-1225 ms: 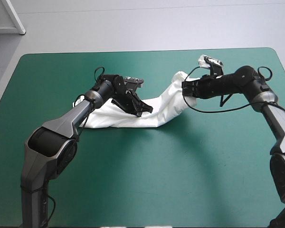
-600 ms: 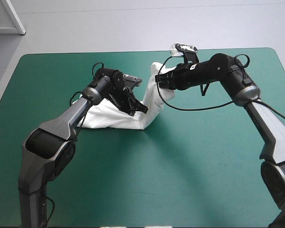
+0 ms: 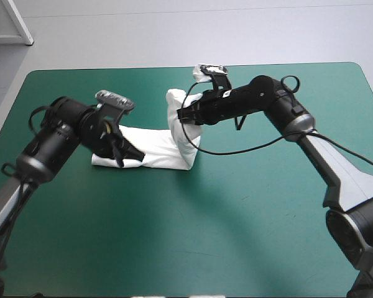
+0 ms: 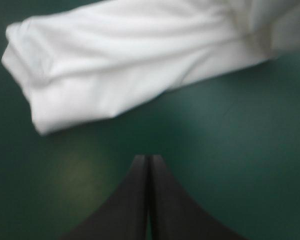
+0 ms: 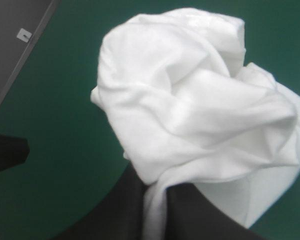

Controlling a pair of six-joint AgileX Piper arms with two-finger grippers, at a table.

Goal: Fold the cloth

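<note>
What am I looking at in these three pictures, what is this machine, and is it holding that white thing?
This is a robot with two arms, each ending in a black two-fingered claw. The wide picture is taken from above and behind it; the other two come from cameras on the wrists, looking along each claw. On the teal-green table lies a white T-shirt, partly folded into a long bundle. The right claw pinches one end, lifted above the bundle; its wrist picture shows cloth bunched in its grip. The left claw is shut on nothing, over bare table just short of the bundle's other end.
</note>
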